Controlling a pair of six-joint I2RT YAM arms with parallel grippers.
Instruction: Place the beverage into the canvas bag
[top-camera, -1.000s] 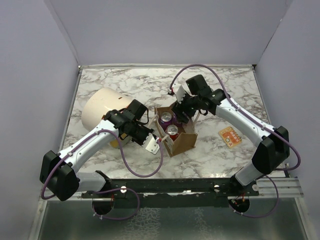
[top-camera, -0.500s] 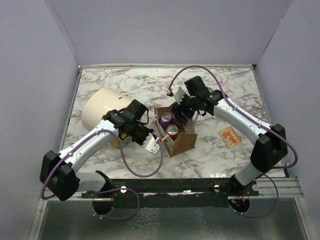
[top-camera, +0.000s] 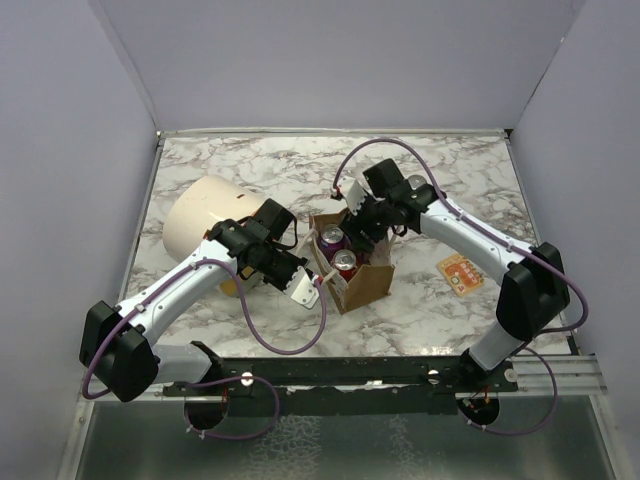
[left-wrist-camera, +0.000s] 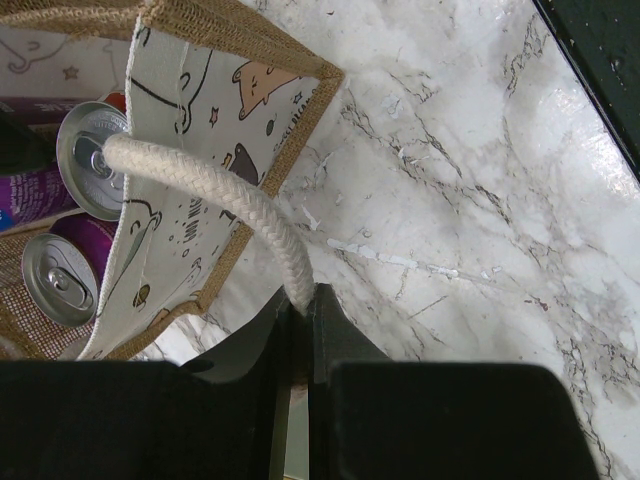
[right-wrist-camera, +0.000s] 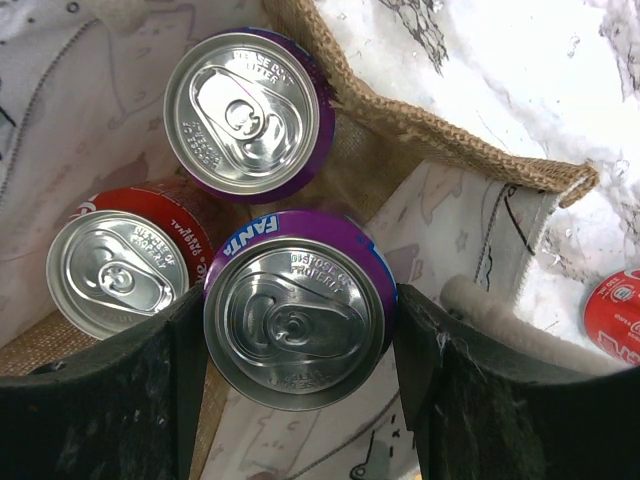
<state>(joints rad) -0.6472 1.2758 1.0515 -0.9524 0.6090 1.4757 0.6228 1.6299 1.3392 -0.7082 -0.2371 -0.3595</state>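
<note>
The tan canvas bag (top-camera: 362, 283) stands open mid-table, its burlap rim (right-wrist-camera: 452, 141) showing in the right wrist view. A purple can (right-wrist-camera: 248, 115) and a red can (right-wrist-camera: 115, 272) stand inside it. My right gripper (top-camera: 362, 234) is shut on a purple Fanta can (right-wrist-camera: 297, 322) and holds it upright over the bag's opening, higher than the other two cans. My left gripper (left-wrist-camera: 300, 312) is shut on the bag's cream rope handle (left-wrist-camera: 215, 190) at the bag's near-left side, and also shows in the top view (top-camera: 303, 287).
A large cream cylinder (top-camera: 205, 220) lies left of the bag, behind my left arm. An orange packet (top-camera: 460, 273) lies on the marble to the right. A loose red can (right-wrist-camera: 614, 314) lies on the table just outside the bag.
My right gripper has moved a little down toward the bag's opening with the Fanta can. My left arm has not moved.
</note>
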